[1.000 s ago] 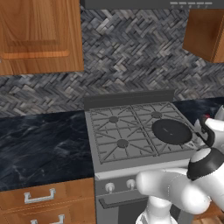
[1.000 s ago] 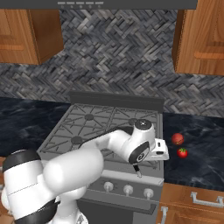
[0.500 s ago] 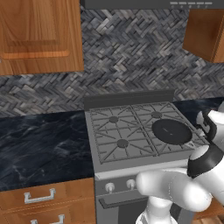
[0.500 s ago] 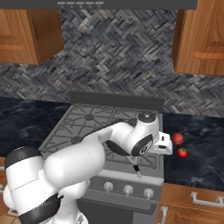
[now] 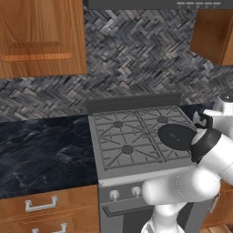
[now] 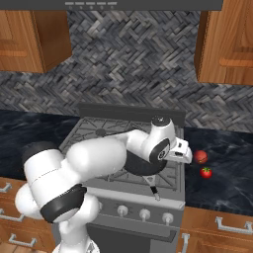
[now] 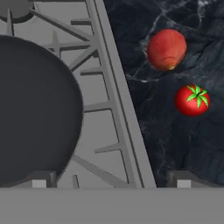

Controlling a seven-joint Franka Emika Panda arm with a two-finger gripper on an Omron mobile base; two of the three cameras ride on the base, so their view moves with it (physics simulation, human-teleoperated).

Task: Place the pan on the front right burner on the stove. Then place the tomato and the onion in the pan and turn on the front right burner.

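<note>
Change: the arm's elbow has moved, the gripper (image 6: 187,154) still above the stove (image 6: 99,129) edge.
Pan (image 7: 35,109): round, dark, matte, on stove's front right grate.
Onion (image 7: 166,49): dull red ball, right of stove.
Tomato (image 7: 192,100): glossy, green-topped, just beside onion.
Gripper: fingers wide apart, holding nothing.

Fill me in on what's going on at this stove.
The robot arm is working at the stove. The pan already sits on the front right burner, empty. The gripper is open and holds nothing, hovering over the stove's right edge. The tomato and the onion lie on the dark counter to the right, not yet picked up.
</note>
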